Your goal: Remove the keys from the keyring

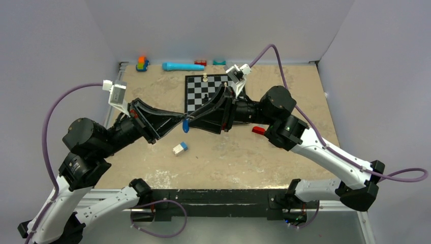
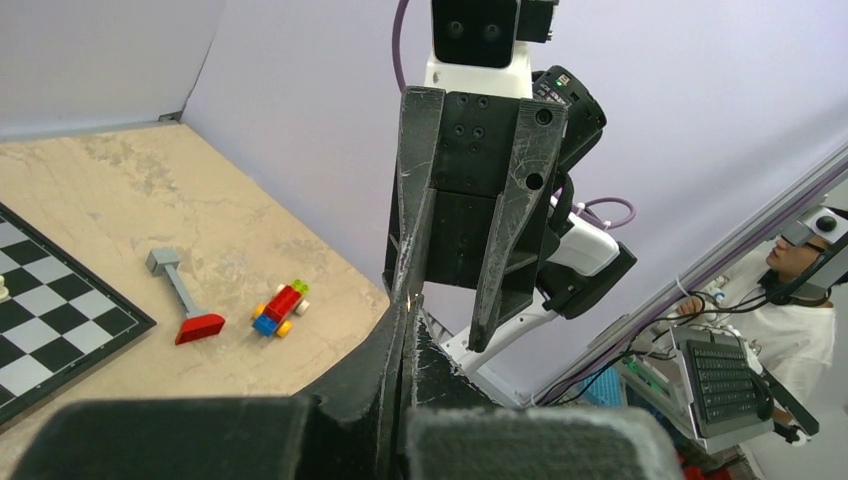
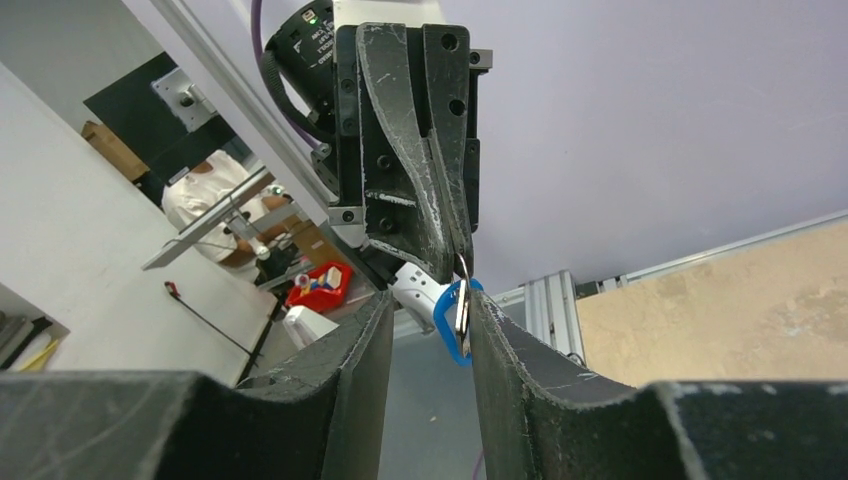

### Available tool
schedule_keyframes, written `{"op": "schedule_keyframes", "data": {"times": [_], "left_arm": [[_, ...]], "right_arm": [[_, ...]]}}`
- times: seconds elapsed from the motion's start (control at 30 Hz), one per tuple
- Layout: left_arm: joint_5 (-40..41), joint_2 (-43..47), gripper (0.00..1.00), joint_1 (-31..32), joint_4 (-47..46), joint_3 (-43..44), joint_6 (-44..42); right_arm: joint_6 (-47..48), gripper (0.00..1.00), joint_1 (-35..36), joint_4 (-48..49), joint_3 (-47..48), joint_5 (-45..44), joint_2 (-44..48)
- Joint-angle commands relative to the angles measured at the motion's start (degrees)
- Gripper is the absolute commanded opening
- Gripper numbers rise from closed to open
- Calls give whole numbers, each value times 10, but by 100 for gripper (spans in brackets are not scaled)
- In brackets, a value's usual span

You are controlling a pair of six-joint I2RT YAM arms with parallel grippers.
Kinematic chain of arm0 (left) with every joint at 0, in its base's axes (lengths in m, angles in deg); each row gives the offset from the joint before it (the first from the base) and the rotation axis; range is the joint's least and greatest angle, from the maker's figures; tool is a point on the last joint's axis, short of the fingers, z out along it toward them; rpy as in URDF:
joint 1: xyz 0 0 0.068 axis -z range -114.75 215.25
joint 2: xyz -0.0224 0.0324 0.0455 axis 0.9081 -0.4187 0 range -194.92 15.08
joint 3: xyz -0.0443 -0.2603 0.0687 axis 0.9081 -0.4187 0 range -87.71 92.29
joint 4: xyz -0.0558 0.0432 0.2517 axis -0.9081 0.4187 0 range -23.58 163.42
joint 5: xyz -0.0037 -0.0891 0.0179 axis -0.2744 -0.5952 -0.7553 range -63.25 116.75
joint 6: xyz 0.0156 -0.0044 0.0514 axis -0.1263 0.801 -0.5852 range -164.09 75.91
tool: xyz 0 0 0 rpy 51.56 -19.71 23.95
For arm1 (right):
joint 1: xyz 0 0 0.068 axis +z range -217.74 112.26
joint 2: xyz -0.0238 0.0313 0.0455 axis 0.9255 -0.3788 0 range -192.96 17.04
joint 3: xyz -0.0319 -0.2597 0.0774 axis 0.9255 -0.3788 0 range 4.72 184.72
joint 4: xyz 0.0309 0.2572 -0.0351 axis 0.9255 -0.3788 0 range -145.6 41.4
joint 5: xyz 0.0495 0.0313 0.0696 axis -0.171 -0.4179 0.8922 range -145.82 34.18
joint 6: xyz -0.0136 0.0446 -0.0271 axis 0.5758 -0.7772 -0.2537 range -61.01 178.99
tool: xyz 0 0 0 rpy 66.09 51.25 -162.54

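Observation:
The key (image 1: 185, 125), with a bright blue oval head, hangs in the air over the table's middle, between both grippers. My left gripper (image 1: 181, 121) comes in from the left and is shut on the thin metal keyring (image 3: 461, 266). In the left wrist view its fingers (image 2: 395, 345) are pressed together at the tip. My right gripper (image 1: 190, 117) faces it from the right with its jaws apart. In the right wrist view the key (image 3: 456, 316) hangs from the ring between the open fingers, against the right finger (image 3: 495, 345).
A chessboard (image 1: 208, 91) with a white pawn (image 1: 205, 77) lies behind the grippers. A blue-and-white block (image 1: 180, 148) lies in front, a red piece (image 1: 258, 130) to the right. A cyan tube (image 1: 182, 66) and a brick car (image 1: 142, 63) lie at the back edge.

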Motion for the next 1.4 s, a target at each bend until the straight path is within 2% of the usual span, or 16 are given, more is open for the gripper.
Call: {"op": "schedule_keyframes", "data": {"times": [0.0,0.13,0.3,0.37,0.6,0.8,1.03,1.37], "left_arm": [[11,0,0,0,-18,8,3],[11,0,0,0,-16,10,2],[12,1,0,0,-17,10,4],[13,2,0,0,-18,10,4],[20,8,0,0,-28,2,12],[29,16,0,0,-47,-11,21],[32,16,0,0,-48,-12,24],[34,16,0,0,-71,-24,37]], "right_arm": [[14,37,4,-4,16,-14,15],[19,31,3,-8,7,-17,22],[20,18,3,-8,10,-21,17],[20,16,3,-8,10,-20,14],[10,13,3,10,-6,-19,16],[2,23,3,18,-8,-15,11],[0,10,3,25,-7,-15,9],[-5,0,4,32,0,-11,0]]}}
